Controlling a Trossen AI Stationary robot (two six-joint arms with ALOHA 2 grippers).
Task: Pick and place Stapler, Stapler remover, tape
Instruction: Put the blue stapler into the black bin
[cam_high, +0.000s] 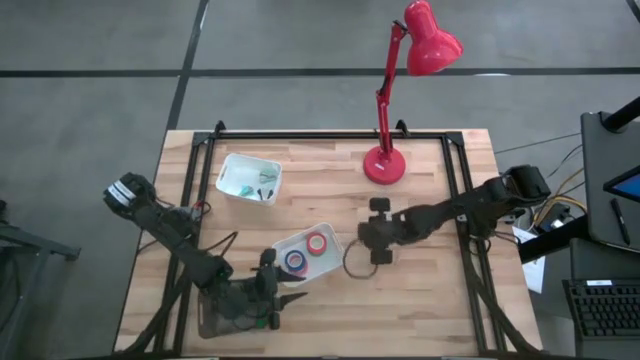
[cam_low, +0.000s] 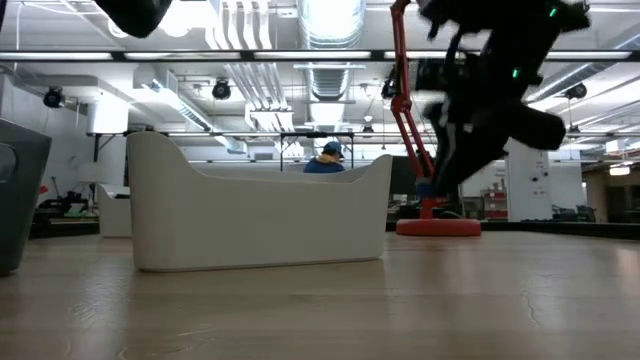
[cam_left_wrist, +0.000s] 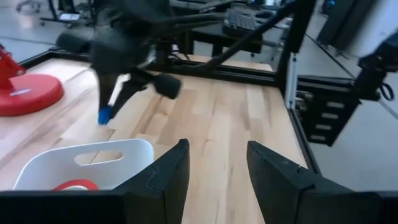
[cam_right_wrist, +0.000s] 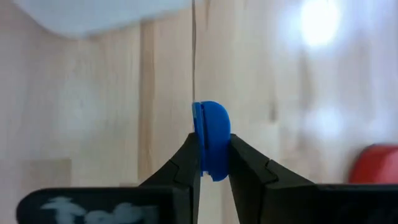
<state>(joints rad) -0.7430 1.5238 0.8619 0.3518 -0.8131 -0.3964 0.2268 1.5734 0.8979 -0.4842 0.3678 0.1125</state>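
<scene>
My right gripper hovers over the bare wood to the right of a white bin and is shut on a small blue rounded piece, the stapler remover. The left wrist view shows the remover as a blue tip below the dark fingers. A red tape roll and a blue one lie flat in that bin. My left gripper stands open near the bin's near-left side, with nothing between its fingers. I cannot make out the stapler in any view. My right gripper pinches the stapler remover's two flat sides between its two fingers. Its rounded end sticks out beyond the fingertips. The fingers slant downward. The remover is lifted clear of the table.
A second white bin with small items stands at the far left. A red desk lamp's base stands at the far middle. A dark container sits at the near left by my left arm. Bare wood lies to the right of the bins.
</scene>
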